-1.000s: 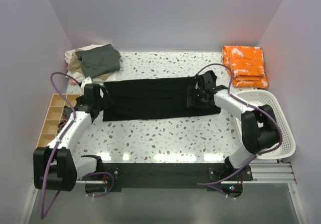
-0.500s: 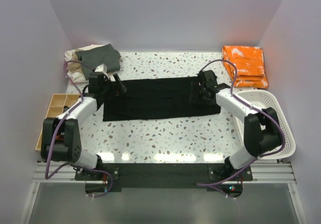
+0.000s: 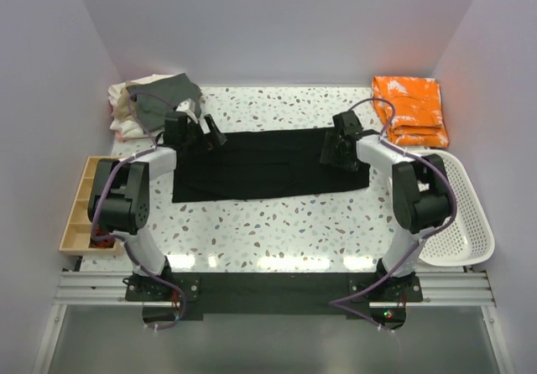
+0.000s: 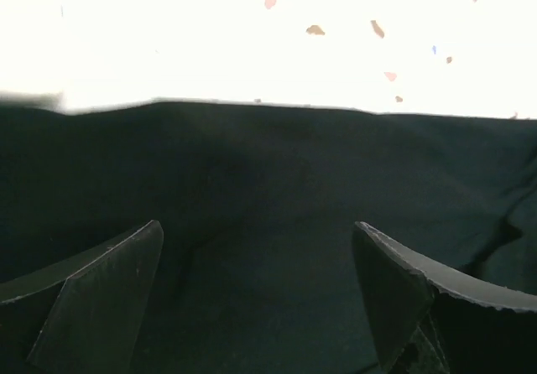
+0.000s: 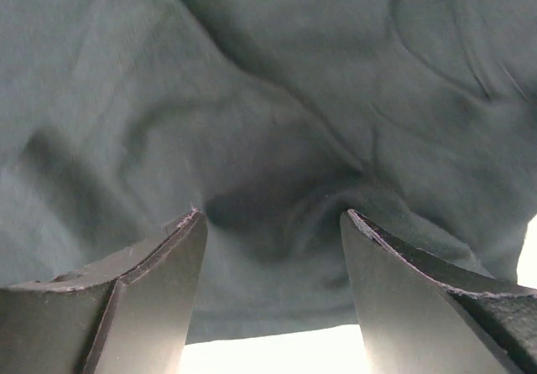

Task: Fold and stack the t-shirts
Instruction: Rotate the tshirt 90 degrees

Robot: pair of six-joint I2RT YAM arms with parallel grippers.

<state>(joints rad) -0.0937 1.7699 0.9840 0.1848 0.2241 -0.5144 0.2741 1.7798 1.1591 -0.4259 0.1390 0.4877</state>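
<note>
Over the last second the left tool has moved to the far edge of the black shirt [image 3: 268,164]. The left tool [image 3: 211,132] has swung up from the near-left corner, and the right tool [image 3: 333,151] has crept a little farther out. The left stands wide open and the right partly open, with nothing pinched. The shirt lies flat on the worktop [image 3: 277,223], spread under and between the tools. Its far hem is just ahead of the left tool. My guess is that both will pinch this edge next to start a fold.
</note>
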